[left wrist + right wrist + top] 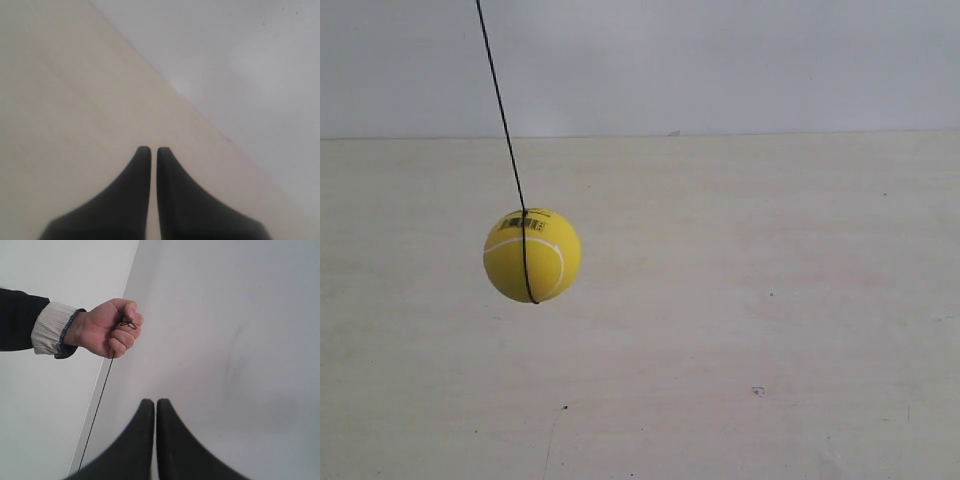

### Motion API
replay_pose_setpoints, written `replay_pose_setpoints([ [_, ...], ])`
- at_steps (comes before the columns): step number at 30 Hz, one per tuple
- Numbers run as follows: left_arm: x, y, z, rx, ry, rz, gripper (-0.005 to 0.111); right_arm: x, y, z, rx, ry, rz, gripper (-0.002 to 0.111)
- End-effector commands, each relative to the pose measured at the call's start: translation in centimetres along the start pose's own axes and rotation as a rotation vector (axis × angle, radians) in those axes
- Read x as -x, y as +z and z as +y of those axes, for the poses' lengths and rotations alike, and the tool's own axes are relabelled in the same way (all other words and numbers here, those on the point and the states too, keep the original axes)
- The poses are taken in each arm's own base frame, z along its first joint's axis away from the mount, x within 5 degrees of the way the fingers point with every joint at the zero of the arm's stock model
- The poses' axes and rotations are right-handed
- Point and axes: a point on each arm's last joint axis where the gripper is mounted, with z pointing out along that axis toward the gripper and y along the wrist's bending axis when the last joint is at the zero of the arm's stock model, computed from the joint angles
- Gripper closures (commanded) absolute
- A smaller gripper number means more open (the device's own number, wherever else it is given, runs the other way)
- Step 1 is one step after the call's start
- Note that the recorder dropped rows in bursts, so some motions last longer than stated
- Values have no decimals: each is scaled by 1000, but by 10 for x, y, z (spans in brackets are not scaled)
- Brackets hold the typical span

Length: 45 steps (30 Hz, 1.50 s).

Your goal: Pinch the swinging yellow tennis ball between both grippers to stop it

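Well, yellow tennis ball (550, 262) aloft on black string (502, 110).

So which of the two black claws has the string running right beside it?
The right gripper: its wrist view shows the black string passing beside it, held in a person's hand. The left gripper sees only table and wall.
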Motion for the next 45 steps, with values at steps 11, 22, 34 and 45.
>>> replay_pose_setpoints([
  [11, 0, 0, 0, -1, 781, -7, 102, 3, -1, 0, 2, 4, -12, 108],
  [22, 0, 0, 0, -1, 781, -7, 102, 3, -1, 0, 2, 4, -12, 108],
  [34, 0, 0, 0, -1, 781, -7, 102, 2, -1, -1, -12, 11, -4, 108],
  [45, 0, 0, 0, -1, 781, -7, 102, 2, -1, -1, -12, 11, -4, 108],
])
